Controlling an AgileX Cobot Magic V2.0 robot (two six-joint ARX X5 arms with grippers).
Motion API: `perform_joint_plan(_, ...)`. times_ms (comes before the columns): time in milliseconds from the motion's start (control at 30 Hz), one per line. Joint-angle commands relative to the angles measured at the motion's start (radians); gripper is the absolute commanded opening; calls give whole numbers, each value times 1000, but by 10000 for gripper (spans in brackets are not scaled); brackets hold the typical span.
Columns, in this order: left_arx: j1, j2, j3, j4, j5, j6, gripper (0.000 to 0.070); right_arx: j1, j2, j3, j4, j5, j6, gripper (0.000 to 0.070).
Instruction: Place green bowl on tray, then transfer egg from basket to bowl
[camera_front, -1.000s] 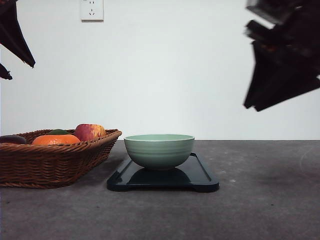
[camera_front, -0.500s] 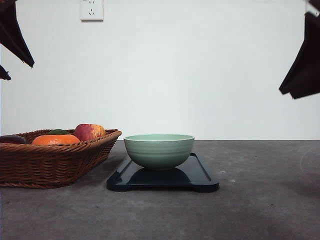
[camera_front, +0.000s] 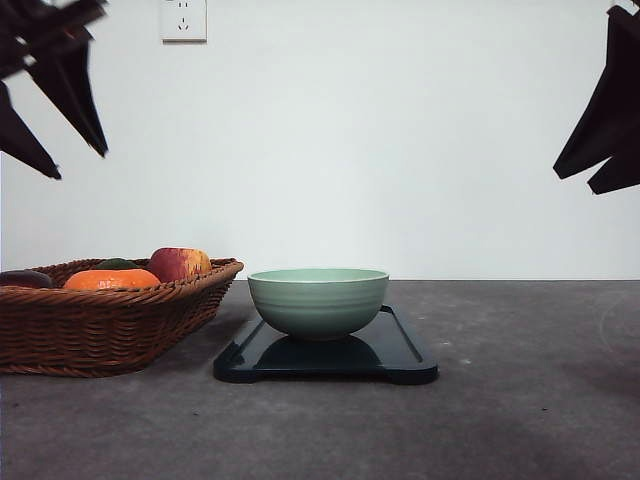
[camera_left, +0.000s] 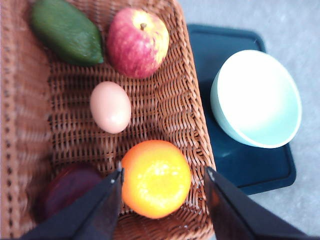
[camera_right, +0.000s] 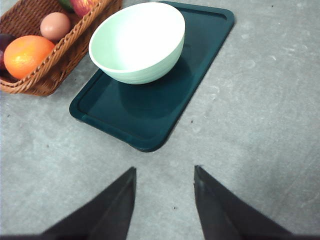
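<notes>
A: The egg (camera_left: 110, 106) lies loose in the basket (camera_left: 175, 95), just ahead of the left gripper (camera_left: 162, 187) and a little to one side; an orange (camera_left: 156, 178) sits right between the spread fingertips, an apple (camera_left: 137, 42) and a green fruit (camera_left: 66, 31) lie farther out.

B: And the green bowl (camera_front: 318, 300)?

A: It stands empty on the tray (camera_front: 400, 352), beside the basket. That step looks finished, so the egg transfer is next.

B: What does the next move call for?

A: Probably shifting the left gripper past the orange, then descending over the egg. It hangs about half open, holding nothing. The right gripper (camera_right: 164, 192) hovers open and empty, short of the tray.

B: Any writing?

A: None legible.
</notes>
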Motion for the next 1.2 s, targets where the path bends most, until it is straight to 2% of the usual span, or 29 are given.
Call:
perform_joint_plan(0,-10,58,54,-10,-30,28,311,8,6,5,6,-1,11,232)
perform_joint_plan(200,-49,235,192,-53,-168,75,310,8,6,5,6,-1,11,231)
perform_joint_plan(467,-63,408,275,-55,-173,67,321,8,6,5,6,-1,11,231)
perform_joint_plan(567,-63,448,276,-44,-203,66,323,8,6,5,6,-1,11,231)
perform_joint_plan(633,-63,469,276,-30,-214,66,327,8,6,5,6,-1,11,231)
perform_joint_plan(733,-63,492,276,-8,-216,66,382,8,6,5,6,-1,11,231)
perform_joint_plan(1167,-63,560,276,40,-216,64,387,8,6,5,6,-1,11,231)
